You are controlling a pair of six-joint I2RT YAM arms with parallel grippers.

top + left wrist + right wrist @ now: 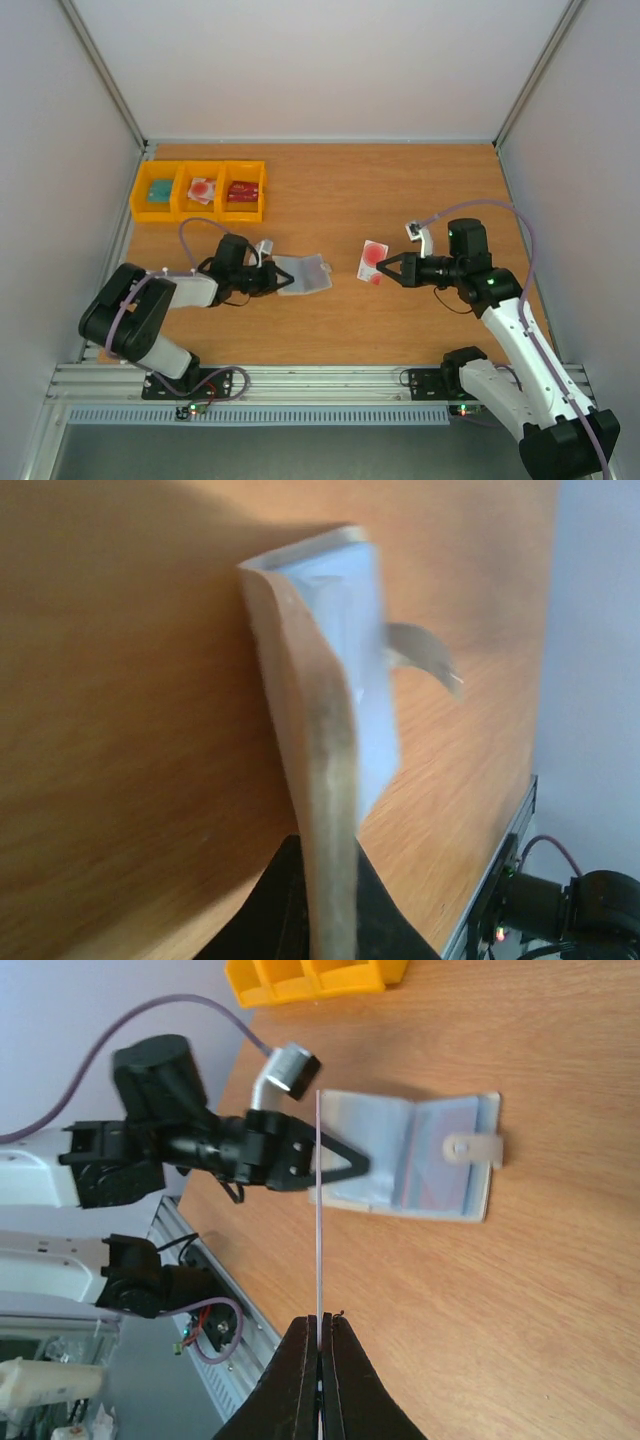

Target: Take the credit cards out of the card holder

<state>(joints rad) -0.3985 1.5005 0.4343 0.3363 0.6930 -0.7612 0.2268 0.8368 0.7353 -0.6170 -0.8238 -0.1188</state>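
My left gripper (274, 279) was clamped on the left edge of the card holder (304, 274), with my forearm stretched low toward the right. The holder was spread open at mid-table (450, 180), its long axis left-right. My right gripper (386, 268), reaching left, pinched one credit card (373, 261). The card's length ran near-far, and it sat a little right of the holder, not touching it.

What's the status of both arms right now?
Left gripper shut on open card holder. Right gripper shut on credit card, apart from holder. Nothing blocking.
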